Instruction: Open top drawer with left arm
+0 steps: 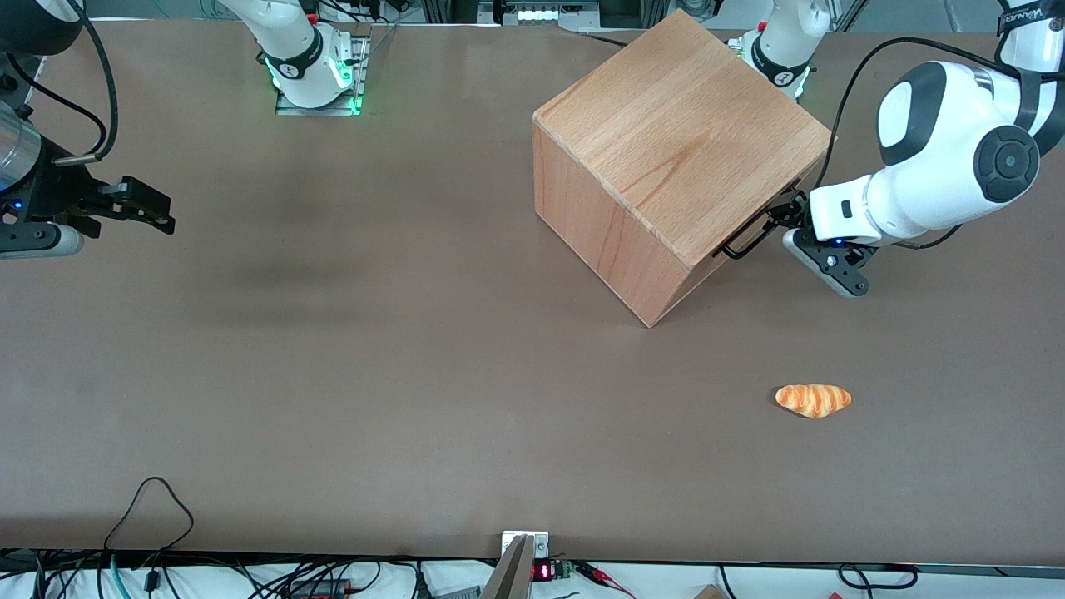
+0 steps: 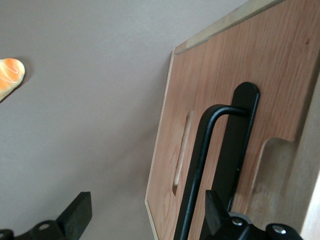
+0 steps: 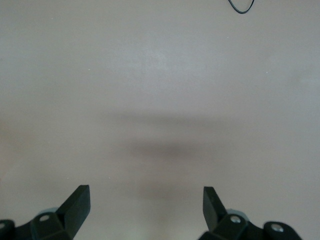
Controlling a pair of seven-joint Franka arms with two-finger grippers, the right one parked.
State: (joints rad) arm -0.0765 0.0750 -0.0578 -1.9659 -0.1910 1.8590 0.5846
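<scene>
Table (image 1: pixel 333 374) mostly bare brown. Wooden box (image 1: pixel 674 150) sits upper centre-right of the front frame, rotated, front face toward the working arm's end. Top drawer (image 2: pixel 280 80) looks shut, flush with the box; black wire handle (image 1: pixel 746 240) projects. Gripper (image 1: pixel 790 218) of the left arm (image 1: pixel 940 166) at the handle, fingers (image 2: pixel 216 210) spread apart, one alongside the handle. Bread roll (image 1: pixel 813 399) lower right, nearer the camera.

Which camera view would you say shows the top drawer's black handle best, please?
The left wrist view: the handle fills it close up, with the open claw at it, one finger beside the bar. The front view shows it small, beside the box. The right wrist view shows only table.
</scene>
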